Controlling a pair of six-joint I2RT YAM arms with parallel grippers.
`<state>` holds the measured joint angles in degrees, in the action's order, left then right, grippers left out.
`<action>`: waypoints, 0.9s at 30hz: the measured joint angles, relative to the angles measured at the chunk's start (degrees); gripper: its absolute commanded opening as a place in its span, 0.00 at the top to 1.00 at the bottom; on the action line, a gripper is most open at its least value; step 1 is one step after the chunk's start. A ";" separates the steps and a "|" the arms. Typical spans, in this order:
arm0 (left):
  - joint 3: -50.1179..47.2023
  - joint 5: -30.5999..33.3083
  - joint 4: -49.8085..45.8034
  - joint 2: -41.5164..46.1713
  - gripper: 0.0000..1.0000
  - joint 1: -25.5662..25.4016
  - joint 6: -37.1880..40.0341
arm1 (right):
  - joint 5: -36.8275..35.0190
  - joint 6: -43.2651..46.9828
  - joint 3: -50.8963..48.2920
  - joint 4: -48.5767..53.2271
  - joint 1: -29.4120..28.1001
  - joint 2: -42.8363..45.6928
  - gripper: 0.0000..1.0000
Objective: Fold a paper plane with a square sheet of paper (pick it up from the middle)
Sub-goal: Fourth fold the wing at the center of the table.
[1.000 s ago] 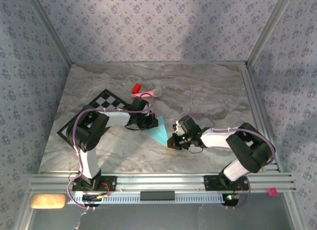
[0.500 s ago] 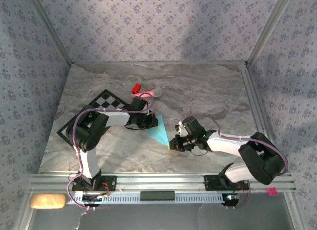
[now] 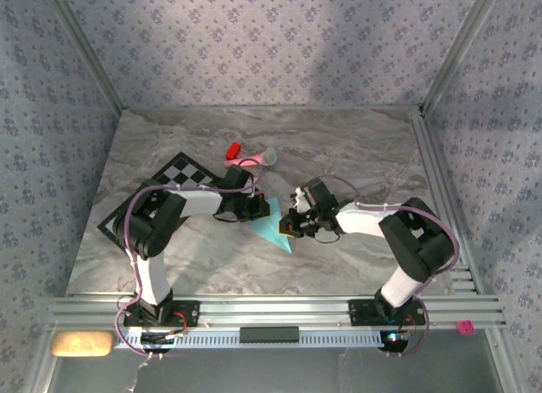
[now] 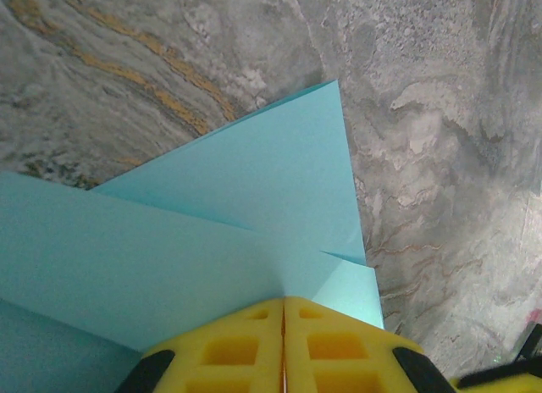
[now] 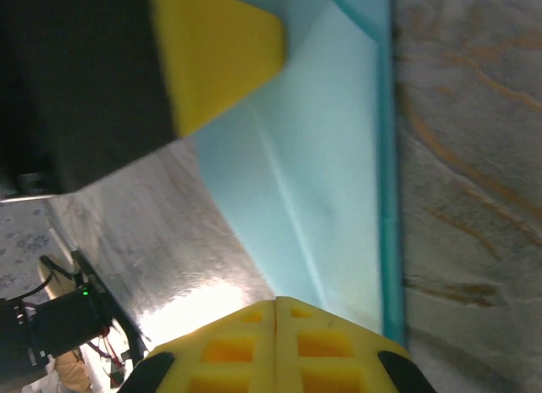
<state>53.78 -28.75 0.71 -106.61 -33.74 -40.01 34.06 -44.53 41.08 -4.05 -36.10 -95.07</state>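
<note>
The light-blue paper plane, part-folded into a pointed shape, lies flat on the marble table between both grippers. My left gripper is slightly open, its yellow fingertips pressed down on the paper where the folded flaps meet. My right gripper is shut, its tips resting on the paper beside a long crease. The left gripper's yellow finger appears at the top left of the right wrist view. No paper shows between either pair of jaws.
A black-and-white checkered mat lies under the left arm. A red block, a pink toy and a small clear object sit behind the grippers. An aluminium rail runs along the near edge.
My right gripper has slid from near the paper's lower tip up and towards the left gripper, and the right arm's elbow has swung with it. The left arm has not moved.
</note>
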 measured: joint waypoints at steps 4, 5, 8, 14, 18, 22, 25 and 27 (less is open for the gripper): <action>0.04 -0.09 -0.02 0.00 0.88 0.00 0.13 | -0.26 -0.50 -2.25 -1.79 -0.20 -1.73 1.00; 0.09 -0.20 -0.07 0.00 0.88 0.00 0.17 | -0.66 -0.68 -2.51 -2.25 -0.44 -1.64 1.00; 0.76 -0.26 -1.05 0.07 0.83 -0.02 0.48 | -1.46 -1.07 -2.91 -2.86 -0.92 -1.46 1.00; 2.03 1.53 -5.18 2.97 0.80 -0.22 1.22 | -2.34 -1.97 -3.23 -4.00 -1.81 -1.42 1.00; 2.23 2.64 -5.92 6.40 0.91 -1.44 0.59 | -2.60 -2.67 -3.41 -4.59 -2.05 -1.38 1.00; 1.27 2.45 -3.98 7.15 0.95 -4.28 -1.60 | -2.69 -3.28 -3.82 -5.46 -2.05 -1.29 1.00; -1.14 1.42 -1.99 6.99 0.97 -6.12 -3.26 | -2.75 -3.91 -4.09 -5.90 -2.10 -1.22 1.00; -3.08 0.74 -0.09 6.34 0.97 -6.56 -4.28 | -2.75 -4.04 -4.20 -6.08 -2.10 -1.20 1.00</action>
<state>50.70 -28.01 0.62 -100.27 -40.29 -44.29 31.31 -48.58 36.88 -10.13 -38.20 -96.27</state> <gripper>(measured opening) 0.063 0.051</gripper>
